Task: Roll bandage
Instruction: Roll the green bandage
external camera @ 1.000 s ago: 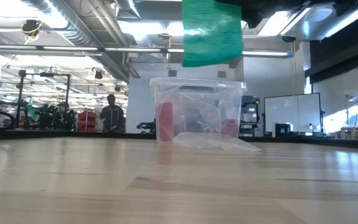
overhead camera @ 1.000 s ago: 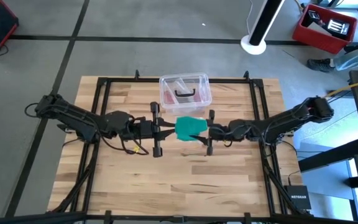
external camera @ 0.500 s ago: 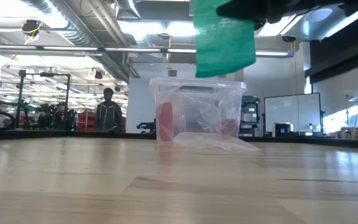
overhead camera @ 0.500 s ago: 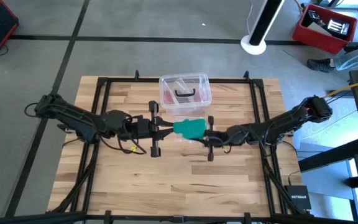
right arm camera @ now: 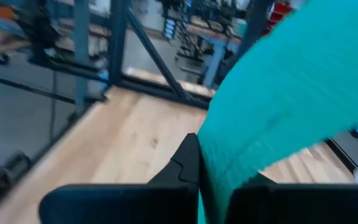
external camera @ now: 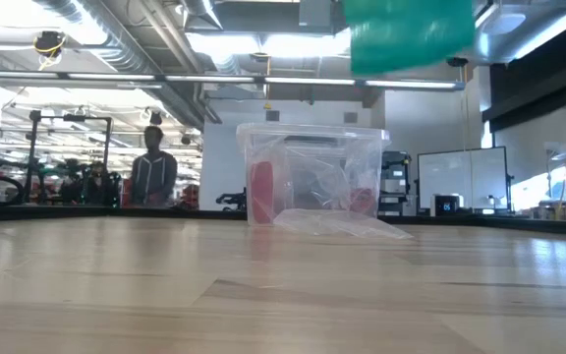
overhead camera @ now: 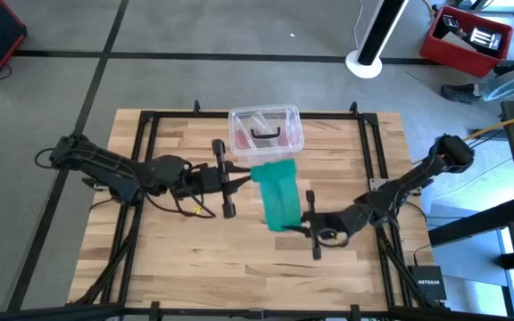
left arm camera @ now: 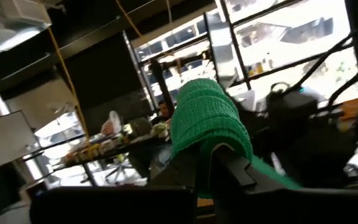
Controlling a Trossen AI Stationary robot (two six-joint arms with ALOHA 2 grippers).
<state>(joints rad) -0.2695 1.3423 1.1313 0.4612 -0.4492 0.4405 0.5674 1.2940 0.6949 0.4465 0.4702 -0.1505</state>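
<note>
The teal-green bandage (overhead camera: 277, 196) hangs above the table's middle as a flat strip running from far to near. Its far end is a thicker wound lump (left arm camera: 209, 115). My left gripper (overhead camera: 244, 176) is shut on that far end. My right gripper (overhead camera: 294, 226) is shut on the near end. In the low view only the bandage's lower part (external camera: 411, 34) shows, at the picture's top, well clear of the tabletop. My left gripper pinches the bandage's wound far end (left arm camera: 211, 142) between its two fingers (left arm camera: 235, 171), coming about level from the table's left. The lump stands above the fingertips, clear of the table. My right gripper pinches the strip's near end (right arm camera: 229, 168) between its two fingers, coming about level from the table's right. The strip runs away from the fingers toward the left gripper, clear of the table and fairly straight.
A clear plastic box (overhead camera: 266, 129) with pinkish contents stands at the table's far middle, just beyond the bandage; the low view shows the box (external camera: 312, 177) with a clear bag lying before it. Black frame rails (overhead camera: 368, 152) run along the table's sides. A person (external camera: 152, 177) stands in the room behind.
My right gripper has swung from the table's middle toward the near edge, taking the bandage's end with it. The bandage, bunched between the two grippers before, is now drawn out into a strip from far to near. Its far end has stayed at the left gripper.
</note>
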